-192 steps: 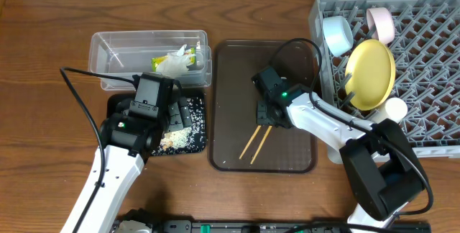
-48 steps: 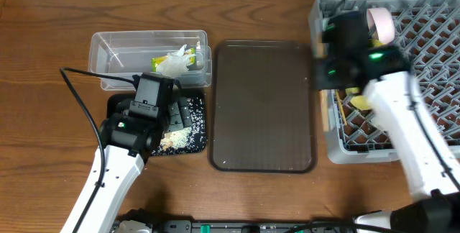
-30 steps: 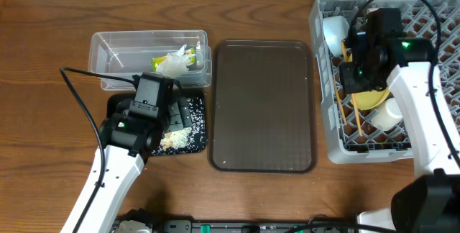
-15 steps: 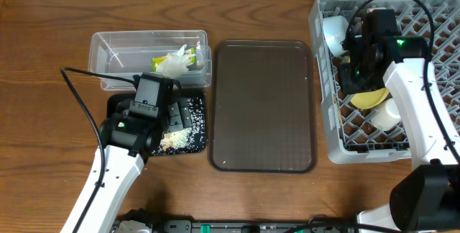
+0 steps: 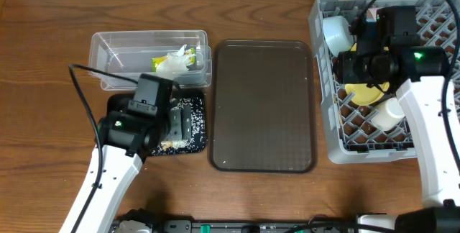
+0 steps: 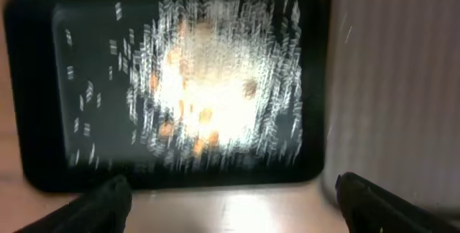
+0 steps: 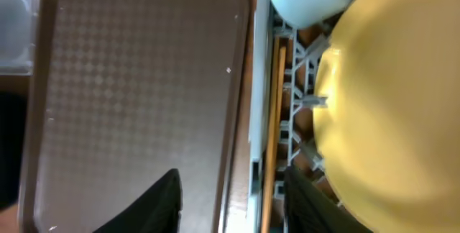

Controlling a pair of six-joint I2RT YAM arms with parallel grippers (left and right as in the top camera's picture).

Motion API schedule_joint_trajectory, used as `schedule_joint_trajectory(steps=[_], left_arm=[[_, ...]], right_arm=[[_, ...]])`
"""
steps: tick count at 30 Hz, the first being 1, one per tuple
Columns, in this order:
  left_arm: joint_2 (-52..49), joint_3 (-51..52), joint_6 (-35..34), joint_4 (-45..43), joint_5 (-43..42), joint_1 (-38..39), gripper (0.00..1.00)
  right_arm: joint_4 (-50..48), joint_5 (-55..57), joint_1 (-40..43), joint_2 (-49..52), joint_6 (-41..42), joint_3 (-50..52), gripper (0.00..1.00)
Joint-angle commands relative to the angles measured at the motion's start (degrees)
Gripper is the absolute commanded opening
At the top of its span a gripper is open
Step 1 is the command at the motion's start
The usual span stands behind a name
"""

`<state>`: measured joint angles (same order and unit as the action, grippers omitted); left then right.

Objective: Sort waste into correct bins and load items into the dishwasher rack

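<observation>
two chopsticks [image 7: 276, 111] now in rack [image 5: 327, 129], off brown tray [image 5: 262, 103] | right tool [image 7: 231, 175] open | left tool [image 6: 231, 179] seemingly open

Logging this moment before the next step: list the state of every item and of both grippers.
snack wrapper, crumpled, inside the clear tub.
rice grains, scattered in the black tray.
brown tray, bare.
chopsticks, lying in the rack beside the wall nearest the brown tray.
yellow plate, in the rack, tilted.
pale bowl, in the rack.
left gripper, open, above the black tray.
right gripper, open, holding nothing.
</observation>
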<state>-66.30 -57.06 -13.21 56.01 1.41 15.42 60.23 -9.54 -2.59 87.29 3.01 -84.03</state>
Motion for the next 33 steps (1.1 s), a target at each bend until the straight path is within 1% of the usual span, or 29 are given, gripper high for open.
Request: schedule_joint_trajectory(steps=[1, 3, 6, 7, 9, 13, 14, 17, 21, 28, 33], left_arm=[[1.5, -1.0, 1.6, 2.9, -1.4, -0.2, 0.93], [4.3, -0.3, 1.6, 3.8, -2.5, -0.2, 0.93], [12.1, 2.7, 0.9, 3.0, -2.3, -0.2, 0.93], [15.1, 3.8, 1.0, 2.6, -2.3, -0.2, 0.93], [22.7, 6.5, 1.2, 1.4, -2.3, -0.2, 0.93], [37.7, 11.0, 1.2, -1.7, -2.2, -0.2, 0.93], [40.2, 11.3, 1.1, -2.1, -2.2, -0.2, 0.93], [46.6, 11.3, 1.1, -2.5, -2.3, -0.2, 0.93], [51.1, 11.3, 1.2, -2.2, -2.3, -0.2, 0.93], [51.5, 11.3, 1.2, -2.1, -2.3, -0.2, 0.93], [51.5, 11.3, 1.1, -2.1, -2.3, -0.2, 0.93]], right_arm=[[1.4, -0.9, 0.5, -3.4, 2.8, 0.9, 0.54], [0.8, 0.0, 0.5, -6.3, 4.3, 3.1, 0.55], [-2.3, 2.3, 0.5, -12.7, 5.7, 9.4, 0.58], [-3.7, 2.2, 0.5, -15.2, 5.7, 12.0, 0.59], [-6.9, 2.2, 0.1, -21.2, 3.8, 18.0, 0.66], [-11.9, 2.5, -0.2, -33.9, 1.2, 29.2, 0.89], [-12.2, 3.0, -0.2, -36.2, 1.2, 31.1, 0.99], [-11.8, 3.5, -0.2, -43.1, 1.2, 35.6, 0.99], [-8.3, 3.5, -0.2, -48.2, 1.2, 37.9, 0.99], [0.2, 3.5, -0.2, -49.1, 1.2, 38.0, 0.99], [2.3, 3.5, -0.2, -49.1, 1.2, 38.0, 0.99]])
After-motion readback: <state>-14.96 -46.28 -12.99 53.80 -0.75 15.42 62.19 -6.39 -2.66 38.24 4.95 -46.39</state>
